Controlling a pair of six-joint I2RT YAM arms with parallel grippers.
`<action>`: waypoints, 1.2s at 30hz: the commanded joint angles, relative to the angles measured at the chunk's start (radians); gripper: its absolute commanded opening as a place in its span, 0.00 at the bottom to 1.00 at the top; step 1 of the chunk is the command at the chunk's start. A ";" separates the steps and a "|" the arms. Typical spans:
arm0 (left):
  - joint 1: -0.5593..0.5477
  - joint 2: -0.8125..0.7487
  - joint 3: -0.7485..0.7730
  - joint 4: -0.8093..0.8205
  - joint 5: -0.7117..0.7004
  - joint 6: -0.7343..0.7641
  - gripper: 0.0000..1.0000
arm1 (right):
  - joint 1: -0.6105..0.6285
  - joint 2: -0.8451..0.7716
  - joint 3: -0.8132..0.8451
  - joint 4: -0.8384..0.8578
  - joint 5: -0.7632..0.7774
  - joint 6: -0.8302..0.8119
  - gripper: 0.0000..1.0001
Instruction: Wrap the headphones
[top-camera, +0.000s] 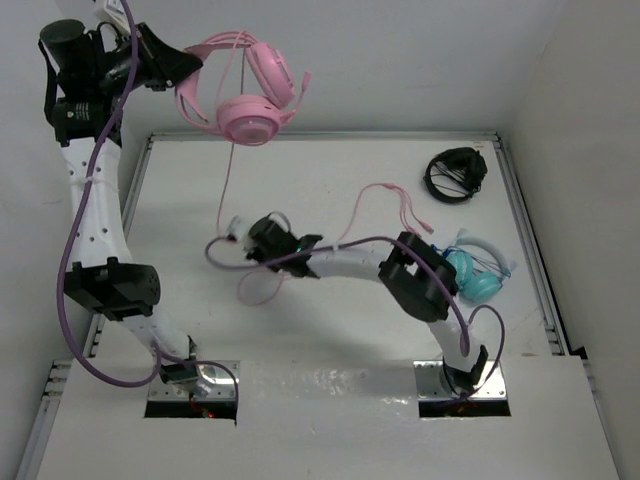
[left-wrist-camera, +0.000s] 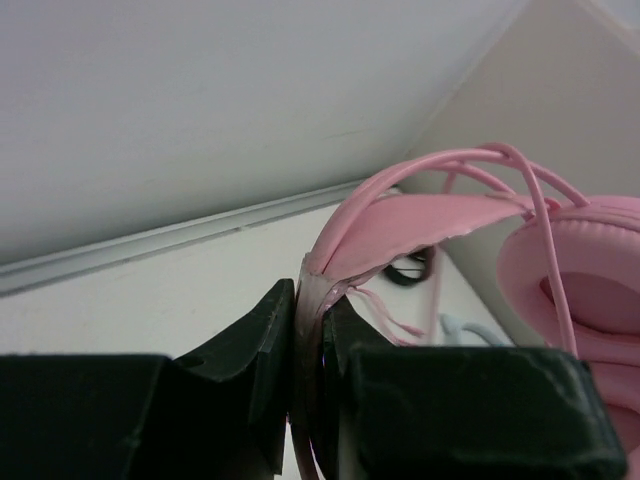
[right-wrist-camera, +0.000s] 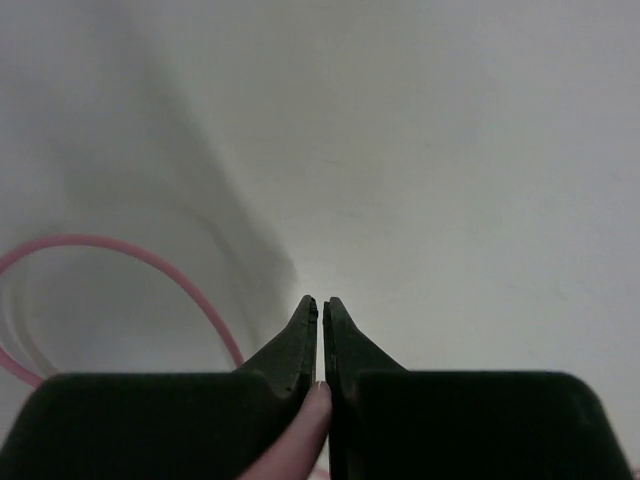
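Pink headphones (top-camera: 252, 108) hang in the air above the far left corner of the surface (top-camera: 330, 170), their headband pinched in the left claw (left-wrist-camera: 310, 296). A thin pink cable (top-camera: 227, 185) drops from them and trails in loops across the surface. Centre: right claw (right-wrist-camera: 320, 304), low over the surface, pressed together on a stretch of this cable. Right: black headphones (top-camera: 455, 175) near the far edge; teal headphones (top-camera: 478, 275) closer in, beside the right arm.
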 joint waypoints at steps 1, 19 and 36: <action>0.031 -0.002 -0.109 0.090 -0.155 0.045 0.00 | 0.116 -0.034 0.044 -0.174 0.012 -0.155 0.00; -0.225 -0.156 -0.847 0.371 -0.774 0.765 0.00 | 0.146 -0.389 0.208 -0.434 0.295 -0.260 0.00; -0.329 -0.247 -0.903 0.025 -0.620 1.064 0.00 | -0.341 -0.373 0.473 -0.563 0.348 -0.109 0.00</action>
